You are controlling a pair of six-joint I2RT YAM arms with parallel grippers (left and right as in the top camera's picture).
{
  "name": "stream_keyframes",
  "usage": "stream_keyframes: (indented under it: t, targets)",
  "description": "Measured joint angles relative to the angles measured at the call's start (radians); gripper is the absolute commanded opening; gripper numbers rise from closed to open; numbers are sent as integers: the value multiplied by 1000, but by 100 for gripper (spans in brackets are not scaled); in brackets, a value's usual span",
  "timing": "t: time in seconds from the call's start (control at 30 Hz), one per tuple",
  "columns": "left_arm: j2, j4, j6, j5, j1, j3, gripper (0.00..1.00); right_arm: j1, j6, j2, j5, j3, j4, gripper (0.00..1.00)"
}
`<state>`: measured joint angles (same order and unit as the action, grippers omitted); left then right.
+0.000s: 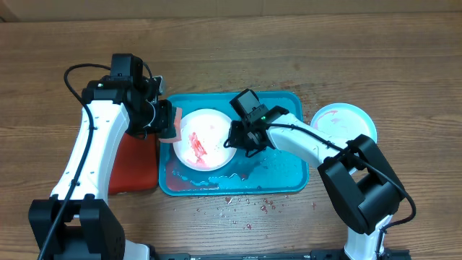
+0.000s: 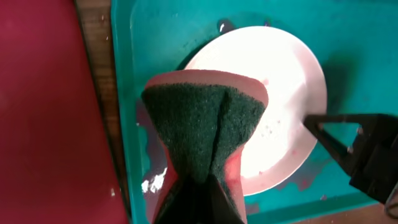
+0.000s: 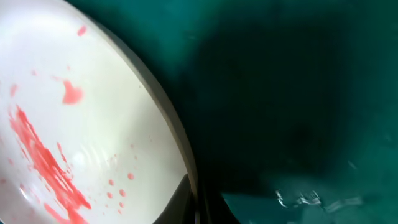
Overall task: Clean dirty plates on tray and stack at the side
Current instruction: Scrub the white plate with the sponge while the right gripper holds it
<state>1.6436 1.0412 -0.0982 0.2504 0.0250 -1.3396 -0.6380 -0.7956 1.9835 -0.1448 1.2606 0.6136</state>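
The top camera looks straight down from high up; both wrist cameras see the white plate up close.

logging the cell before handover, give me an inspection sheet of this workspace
surface: wooden table
job's things: white plate with red smears on the turquoise tray; second plate on the table, right of the tray
clutter: red crumbs in front of the tray; red tray at left
grippers: left gripper shut on sponge; right gripper at the white plate's rim, grip unclear
cables: black cable looping off the left arm
surroundings: nothing seen
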Motion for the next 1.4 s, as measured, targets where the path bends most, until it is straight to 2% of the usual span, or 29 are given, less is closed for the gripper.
stream_keyframes:
  t: [0.2, 0.33, 0.57, 0.77, 0.87, 0.97, 1.07, 1.17, 1.3, 1.4]
  targets:
    - [40, -97, -5, 0, 36, 8, 4, -6, -138, -3, 23, 5, 26, 4]
    - [98, -188, -29, -11, 76, 27, 4, -6, -157, -4, 23, 5, 27, 4]
    - [280, -296, -130, -138, 187, 35, 4, -6, -161, -4, 25, 5, 27, 4]
    - [351, -286, -179, -254, 263, 10, 4, -6, -159, -4, 30, 5, 28, 4]
    - [364, -249, -167, -278, 285, -11, 4, -6, -155, -4, 35, 5, 31, 4]
    - [367, -197, -29, -156, 290, -16, 4, -6, -147, -4, 40, 5, 29, 4]
    - [377, -132, 131, 42, 305, -8, 4, -5, -142, -5, 45, 5, 30, 4]
    - [393, -122, 212, 174, 317, 6, 4, -5, -139, -5, 45, 5, 30, 4]
    - [403, -185, 214, 261, 296, 21, 4, -5, -138, -5, 45, 5, 31, 4]
    - [410, -310, 141, 309, 274, 28, 4, -5, -138, -5, 47, 5, 31, 4]
